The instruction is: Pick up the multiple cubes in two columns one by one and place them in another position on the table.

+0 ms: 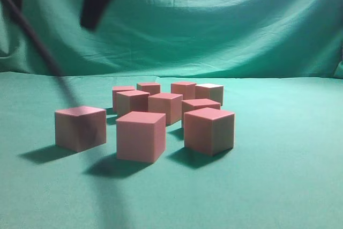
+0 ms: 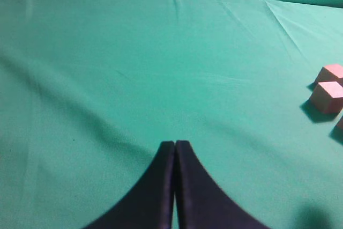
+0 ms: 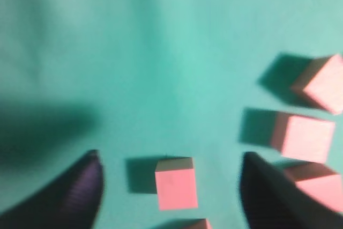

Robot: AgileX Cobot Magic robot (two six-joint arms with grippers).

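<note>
Right fingers wide open above a cube; centre, drop straight. Left fingers closed, empty, cubes at 3 o'clock.

Ten small pink cubes sit in a loose cluster on a table covered in slightly wrinkled green cloth. Three stand in front: the left cube apart from the rest, the middle cube, and the right cube turned corner-forward. Seven more crowd close behind them. All rest flat, casting dark shadows to the left.
</note>
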